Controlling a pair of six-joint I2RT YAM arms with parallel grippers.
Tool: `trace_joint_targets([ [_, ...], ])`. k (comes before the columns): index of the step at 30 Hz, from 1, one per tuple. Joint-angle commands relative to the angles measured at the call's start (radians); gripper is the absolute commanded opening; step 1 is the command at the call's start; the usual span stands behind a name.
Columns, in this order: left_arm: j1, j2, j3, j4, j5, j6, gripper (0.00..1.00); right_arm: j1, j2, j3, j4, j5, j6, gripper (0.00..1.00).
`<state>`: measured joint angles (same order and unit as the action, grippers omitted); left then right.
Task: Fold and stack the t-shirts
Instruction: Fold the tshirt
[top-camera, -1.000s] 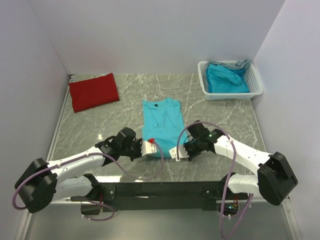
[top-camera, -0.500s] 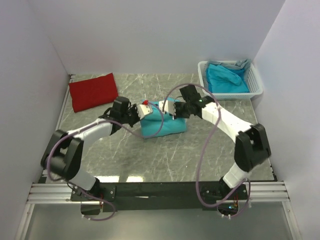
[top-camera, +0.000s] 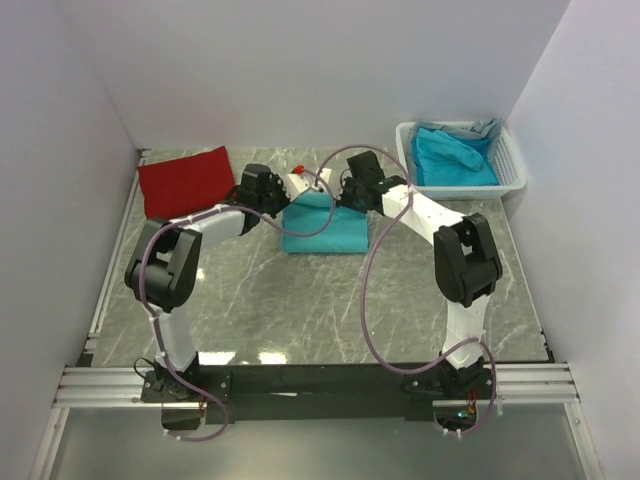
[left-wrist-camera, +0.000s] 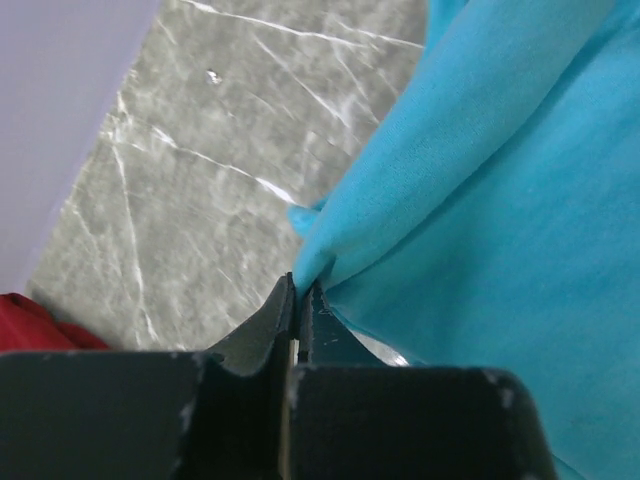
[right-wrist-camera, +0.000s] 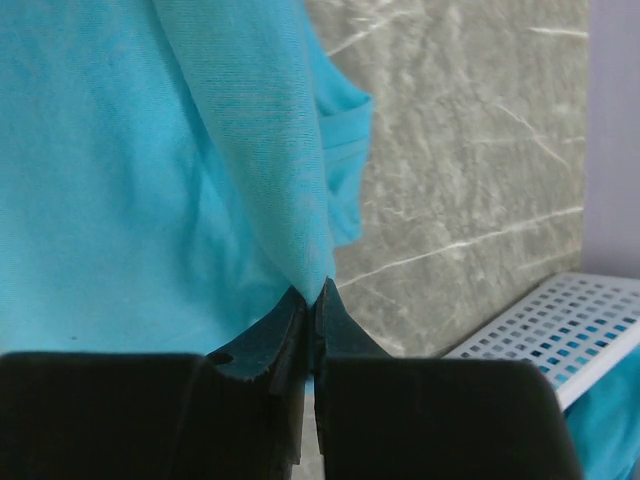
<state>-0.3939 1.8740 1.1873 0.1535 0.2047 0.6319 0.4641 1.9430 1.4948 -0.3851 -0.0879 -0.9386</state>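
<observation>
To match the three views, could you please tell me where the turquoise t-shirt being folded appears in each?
Top external: turquoise t-shirt, folded, mid-table toward the rear.
Left wrist: fills the right half.
Right wrist: fills the left half.
Shared landmark: grey marble table.

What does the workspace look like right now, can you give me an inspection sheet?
Surface: grey marble-patterned table, bare at the front.
Job's things: turquoise t-shirt folded over at the table's middle; red t-shirt folded at the far left; more turquoise shirts in the basket.
Clutter: white basket at the far right corner.
Grippers: left gripper shut on the turquoise t-shirt's edge; right gripper shut on its other edge.
Cables: purple cables loop off both arms, one above the shirt.
Surroundings: plain white walls on three sides.
</observation>
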Motion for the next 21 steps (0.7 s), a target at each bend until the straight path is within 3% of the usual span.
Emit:
trace_joint_targets([
  [1,0.003,0.040,0.074,0.032,-0.014,0.000,0.00,-0.005,0.026,0.065,0.091,0.060,0.050,0.00],
  [21,0.007,0.165,0.207,0.044,-0.126,-0.075,0.00,-0.007,0.129,0.159,0.121,0.171,0.127,0.00],
])
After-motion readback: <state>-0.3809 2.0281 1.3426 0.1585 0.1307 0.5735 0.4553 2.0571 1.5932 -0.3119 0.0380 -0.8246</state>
